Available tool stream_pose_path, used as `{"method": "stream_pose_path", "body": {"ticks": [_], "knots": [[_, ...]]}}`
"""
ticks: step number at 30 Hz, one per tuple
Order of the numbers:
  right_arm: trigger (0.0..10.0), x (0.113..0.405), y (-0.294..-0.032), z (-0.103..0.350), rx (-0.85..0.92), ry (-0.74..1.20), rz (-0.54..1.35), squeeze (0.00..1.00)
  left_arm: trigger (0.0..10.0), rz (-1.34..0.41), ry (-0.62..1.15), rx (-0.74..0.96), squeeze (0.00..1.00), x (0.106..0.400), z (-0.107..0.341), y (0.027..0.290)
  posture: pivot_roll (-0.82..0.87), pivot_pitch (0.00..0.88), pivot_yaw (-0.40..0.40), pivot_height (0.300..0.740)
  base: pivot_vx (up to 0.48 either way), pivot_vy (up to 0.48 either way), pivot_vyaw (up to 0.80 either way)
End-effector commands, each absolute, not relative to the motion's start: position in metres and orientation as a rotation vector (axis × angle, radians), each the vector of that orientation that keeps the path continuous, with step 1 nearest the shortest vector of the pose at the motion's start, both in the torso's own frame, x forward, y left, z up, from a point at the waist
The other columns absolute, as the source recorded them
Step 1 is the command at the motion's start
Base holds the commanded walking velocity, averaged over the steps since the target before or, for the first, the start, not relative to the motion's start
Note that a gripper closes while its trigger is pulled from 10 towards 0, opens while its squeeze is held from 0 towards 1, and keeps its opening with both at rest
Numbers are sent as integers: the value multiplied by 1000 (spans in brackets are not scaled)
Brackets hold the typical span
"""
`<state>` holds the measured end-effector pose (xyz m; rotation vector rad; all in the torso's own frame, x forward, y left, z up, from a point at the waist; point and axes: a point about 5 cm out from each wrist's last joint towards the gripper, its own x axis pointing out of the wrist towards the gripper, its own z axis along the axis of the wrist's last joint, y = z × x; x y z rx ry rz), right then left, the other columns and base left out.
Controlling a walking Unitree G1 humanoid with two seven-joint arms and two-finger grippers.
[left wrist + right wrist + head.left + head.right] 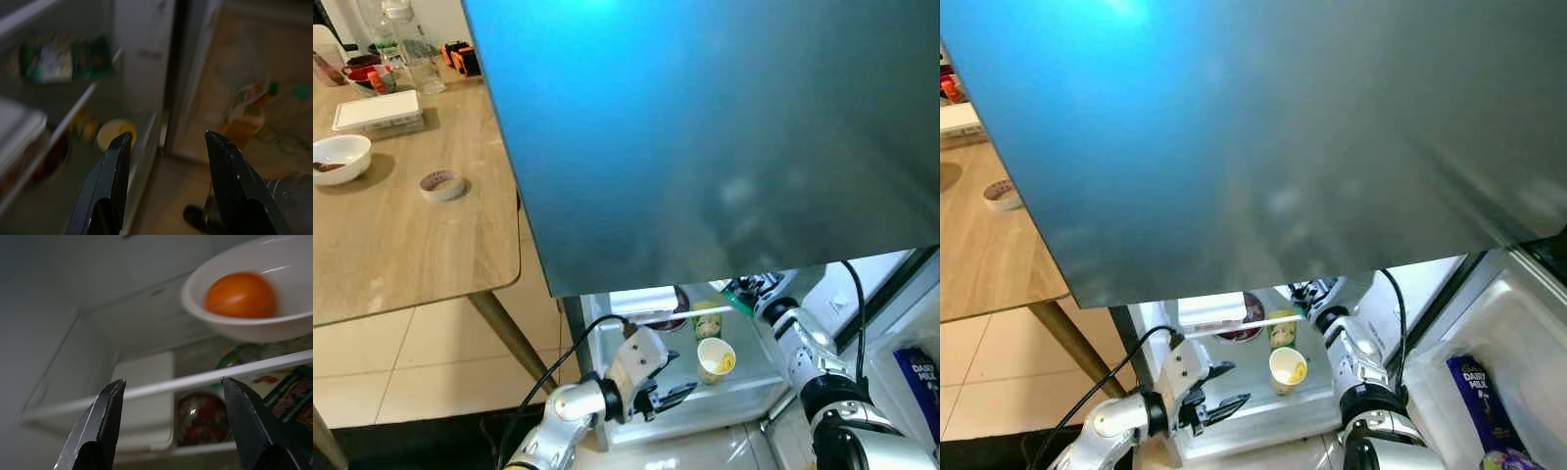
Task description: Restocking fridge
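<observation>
Beyond the wooden desk [401, 245], an open fridge [724, 392] is seen beneath its blue-grey top. Inside, one white bowl [244, 328] holding one orange fruit [240, 294] is counted on a shelf, and one yellow-stained cup [716, 358] lower down. Only the right arm is reached into the fridge: the left hand [668, 396] is spread outside, near the cup, the right hand [171, 421] spread under the bowl.
</observation>
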<state>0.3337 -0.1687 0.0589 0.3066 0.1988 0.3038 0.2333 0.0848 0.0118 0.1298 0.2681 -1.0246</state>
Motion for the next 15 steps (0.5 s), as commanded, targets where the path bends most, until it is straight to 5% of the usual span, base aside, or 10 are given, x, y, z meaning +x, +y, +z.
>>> {"method": "stream_pose_path", "body": {"ticks": [1,15], "knots": [[10000,323,-171,42,269,283,313,0,10000,-985,309,161,0,233,4,98,18,32,-49,740,0,0,0],[10000,239,-230,-39,24,715,33,0,10000,-549,642,42,0,207,-52,163,11,22,-58,740,0,0,0]]}}
